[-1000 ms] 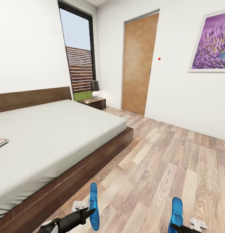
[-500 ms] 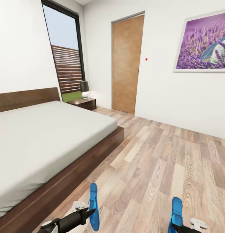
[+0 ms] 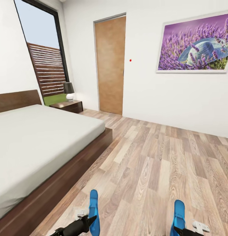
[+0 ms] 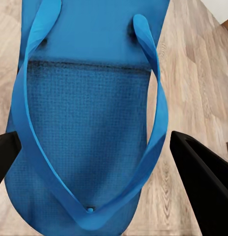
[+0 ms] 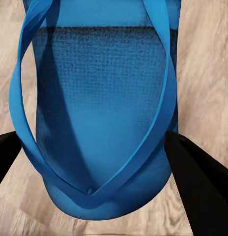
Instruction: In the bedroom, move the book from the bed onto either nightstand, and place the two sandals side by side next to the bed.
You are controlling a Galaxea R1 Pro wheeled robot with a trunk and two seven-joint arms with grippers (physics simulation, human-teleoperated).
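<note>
two blue sandals (image 3: pixel 93 209) (image 3: pixel 179 214), one bed (image 3: pixel 35 137), one nightstand (image 3: pixel 67 106), one lamp (image 3: pixel 68 90), one door (image 3: pixel 110 65), one lavender picture (image 3: pixel 194 46).

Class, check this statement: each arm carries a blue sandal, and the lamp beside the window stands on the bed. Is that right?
One detail is wrong. The lamp stands on the nightstand, not on the bed, as the head view shows. Each arm does carry a blue sandal: left sandal, right sandal.
</note>
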